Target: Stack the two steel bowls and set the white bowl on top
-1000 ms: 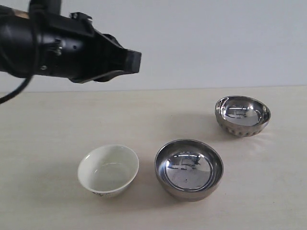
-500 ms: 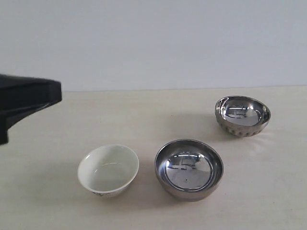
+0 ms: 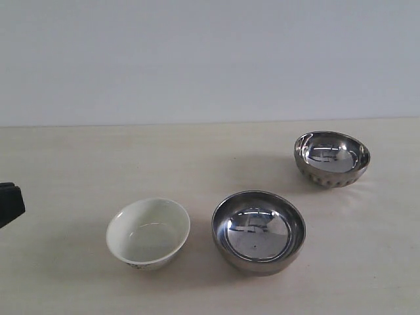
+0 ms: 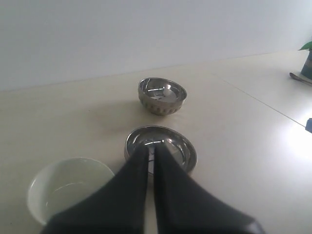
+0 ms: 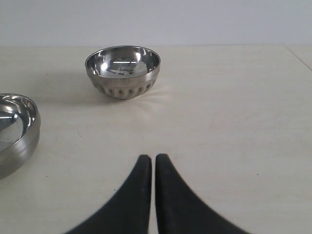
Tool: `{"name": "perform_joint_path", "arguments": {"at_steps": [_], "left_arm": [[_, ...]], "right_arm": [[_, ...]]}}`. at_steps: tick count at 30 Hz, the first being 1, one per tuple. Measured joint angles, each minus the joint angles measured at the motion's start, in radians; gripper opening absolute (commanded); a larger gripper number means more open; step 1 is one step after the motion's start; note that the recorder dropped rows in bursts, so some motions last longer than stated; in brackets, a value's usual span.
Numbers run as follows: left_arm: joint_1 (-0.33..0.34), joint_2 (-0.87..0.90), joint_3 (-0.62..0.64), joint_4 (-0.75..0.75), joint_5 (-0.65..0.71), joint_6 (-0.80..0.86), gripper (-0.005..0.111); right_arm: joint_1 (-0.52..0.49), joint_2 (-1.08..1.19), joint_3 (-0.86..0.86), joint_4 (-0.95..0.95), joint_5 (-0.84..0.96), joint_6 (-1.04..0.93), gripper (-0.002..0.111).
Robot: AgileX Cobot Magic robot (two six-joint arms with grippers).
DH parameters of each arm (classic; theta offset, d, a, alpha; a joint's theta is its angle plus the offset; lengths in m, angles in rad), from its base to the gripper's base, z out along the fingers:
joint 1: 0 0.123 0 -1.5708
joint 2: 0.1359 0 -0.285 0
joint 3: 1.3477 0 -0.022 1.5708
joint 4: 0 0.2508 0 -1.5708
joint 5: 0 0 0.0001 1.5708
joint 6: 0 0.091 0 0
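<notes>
- Our left gripper (image 4: 151, 148) has swung aside, jaws clenched, empty.
- Right gripper (image 5: 153, 158) clenched, empty too.
- Smooth bowl (image 3: 258, 231), ribbed bowl (image 3: 332, 158), white bowl (image 3: 148, 233) stand apart; we've stacked nothing.

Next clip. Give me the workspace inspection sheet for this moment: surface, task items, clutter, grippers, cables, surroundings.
Surface: pale table, bare apart from the bowls and a few items at the edge; a seam line shows in the left wrist view.
Job's things: smooth steel bowl, ribbed steel bowl and white bowl all upright, apart from each other, nothing stacked yet.
Clutter: a few cut-off items at the table's far edge in the left wrist view, too cropped to identify.
Grippers: left gripper shut, holding nothing; right gripper shut, holding nothing.
Cables: nothing seen.
Surroundings: plain pale wall behind the table.
</notes>
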State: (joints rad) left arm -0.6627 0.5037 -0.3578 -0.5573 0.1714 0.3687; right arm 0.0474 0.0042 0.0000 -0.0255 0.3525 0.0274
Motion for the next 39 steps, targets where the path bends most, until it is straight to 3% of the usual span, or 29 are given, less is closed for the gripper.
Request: {"name": "perform_joint_path", "arguments": {"at_steps": [15, 23, 26, 33, 39], "left_arm": [[0.000, -0.003, 0.022, 0.000, -0.019, 0.000, 0.004], [0.002, -0.098, 0.236, 0.000, -0.045, 0.000, 0.004], [0.044, -0.247, 0.343, 0.000, -0.040, 0.000, 0.004], [0.158, -0.483, 0.354, 0.016, 0.007, 0.000, 0.004], [0.224, -0.500, 0.354, 0.018, 0.007, 0.000, 0.004]], "right_arm": [[0.000, 0.000, 0.000, 0.000, 0.000, 0.000, 0.000], [0.000, 0.000, 0.000, 0.000, 0.000, 0.000, 0.000], [0.000, 0.000, 0.000, 0.000, 0.000, 0.000, 0.000], [0.000, 0.000, 0.000, 0.000, 0.000, 0.000, 0.000], [0.000, 0.000, 0.000, 0.000, 0.000, 0.000, 0.000]]}}
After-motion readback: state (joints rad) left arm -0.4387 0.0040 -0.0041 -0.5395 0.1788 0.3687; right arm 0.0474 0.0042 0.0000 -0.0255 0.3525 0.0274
